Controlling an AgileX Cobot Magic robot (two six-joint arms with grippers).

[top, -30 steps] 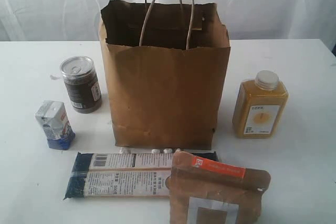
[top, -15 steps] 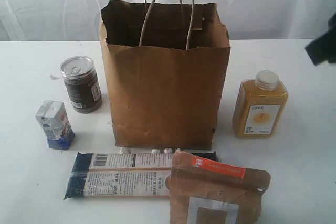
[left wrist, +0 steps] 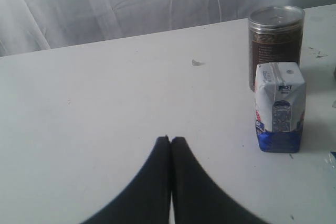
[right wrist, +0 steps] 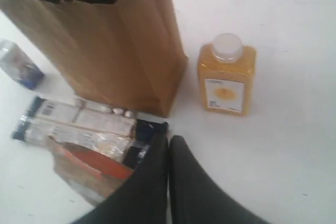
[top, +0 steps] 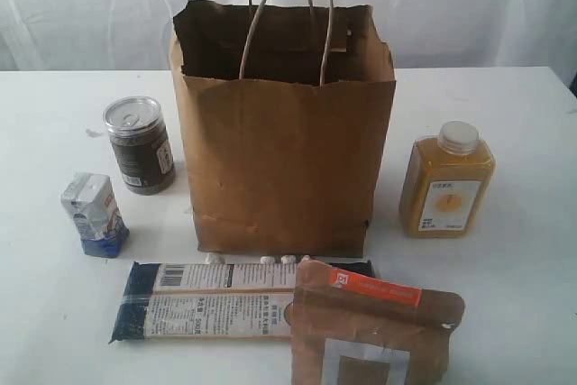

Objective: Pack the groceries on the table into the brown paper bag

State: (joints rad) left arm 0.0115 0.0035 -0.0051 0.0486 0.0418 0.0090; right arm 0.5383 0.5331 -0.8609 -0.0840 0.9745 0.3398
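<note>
The brown paper bag stands upright and open-topped mid-table, also in the right wrist view. Left of it are the dark can and the small white-blue carton; the left wrist view shows the can and carton too. The orange juice bottle stands right of the bag, bottle. In front lie the long dark-blue packet and the brown pouch. My left gripper is shut and empty over bare table. My right gripper is shut and empty above the packet's end. Neither arm shows in the exterior view.
The white table runs wide on both sides of the bag. A pale curtain hangs behind it. A few small white bits lie at the bag's front foot.
Half a second ago a dark arm part showed at the exterior view's right edge; it is out of that view now. The groceries and bag have not moved.
</note>
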